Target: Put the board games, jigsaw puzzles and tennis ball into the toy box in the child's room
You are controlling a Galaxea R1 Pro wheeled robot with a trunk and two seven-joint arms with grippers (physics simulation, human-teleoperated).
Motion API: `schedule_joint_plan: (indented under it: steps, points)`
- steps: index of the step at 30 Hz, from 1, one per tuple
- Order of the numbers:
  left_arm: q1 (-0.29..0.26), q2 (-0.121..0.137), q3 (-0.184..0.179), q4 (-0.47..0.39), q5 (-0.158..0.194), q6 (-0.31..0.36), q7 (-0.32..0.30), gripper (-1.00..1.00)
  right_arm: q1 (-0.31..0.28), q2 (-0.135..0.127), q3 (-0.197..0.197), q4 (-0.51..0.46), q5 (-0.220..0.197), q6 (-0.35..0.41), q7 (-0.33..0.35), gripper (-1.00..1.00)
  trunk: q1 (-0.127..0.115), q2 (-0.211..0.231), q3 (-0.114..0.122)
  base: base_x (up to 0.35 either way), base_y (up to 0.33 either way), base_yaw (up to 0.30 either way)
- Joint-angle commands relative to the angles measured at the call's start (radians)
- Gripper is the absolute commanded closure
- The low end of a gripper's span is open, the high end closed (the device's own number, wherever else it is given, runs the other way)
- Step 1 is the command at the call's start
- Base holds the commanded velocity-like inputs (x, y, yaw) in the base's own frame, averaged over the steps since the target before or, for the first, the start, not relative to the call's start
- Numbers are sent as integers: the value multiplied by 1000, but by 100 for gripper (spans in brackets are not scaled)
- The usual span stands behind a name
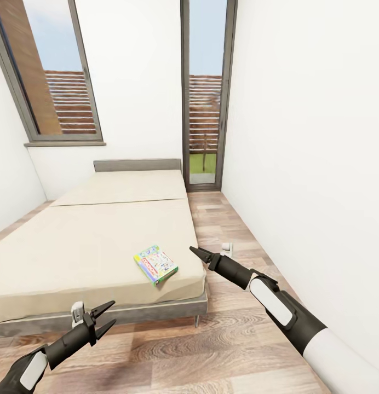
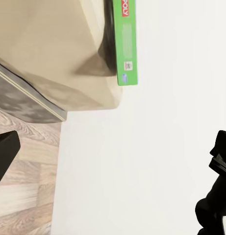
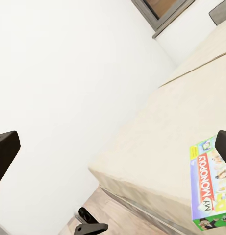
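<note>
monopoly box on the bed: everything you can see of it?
The Monopoly box is a flat rectangular carton with a colourful printed lid, a red "MY MONOPOLY" banner and green sides. It lies flat, lid up, skewed to the bed's edges, near the mattress's front right corner. Only the mattress touches it; neither gripper does.

White walls point(image 1: 299, 109) enclosed a narrow room with a wood-plank floor point(image 1: 211, 350). A wide bed point(image 1: 91, 246) with a beige mattress and grey headboard point(image 1: 137, 164) filled the 10 o'clock side. A grey-framed window point(image 1: 52, 71) stood at 11 o'clock, a tall glazed door point(image 1: 206, 93) at 12, both showing daylight.
</note>
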Motion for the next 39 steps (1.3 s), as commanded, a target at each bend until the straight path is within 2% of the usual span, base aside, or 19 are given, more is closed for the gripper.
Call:
schedule_joint_plan:
  steps: [1,12,25,39]
  points:
    - [-1,0,1,0,2,7,-1,-100,-1,-1,2,0,-11,7,1,-100,0,0,-1,0,-56,0]
    - [-1,0,2,0,2,9,-1,-100,-1,-1,2,0,-11,7,1,-100,0,0,-1,0,-125,0]
    - [-1,0,20,0,8,5,-1,-100,-1,-1,2,0,-11,7,1,-100,0,0,-1,52,-23,0]
    - [-1,0,21,0,9,2,-1,-100,-1,-1,2,0,-11,7,1,-100,0,0,-1,46,-24,0]
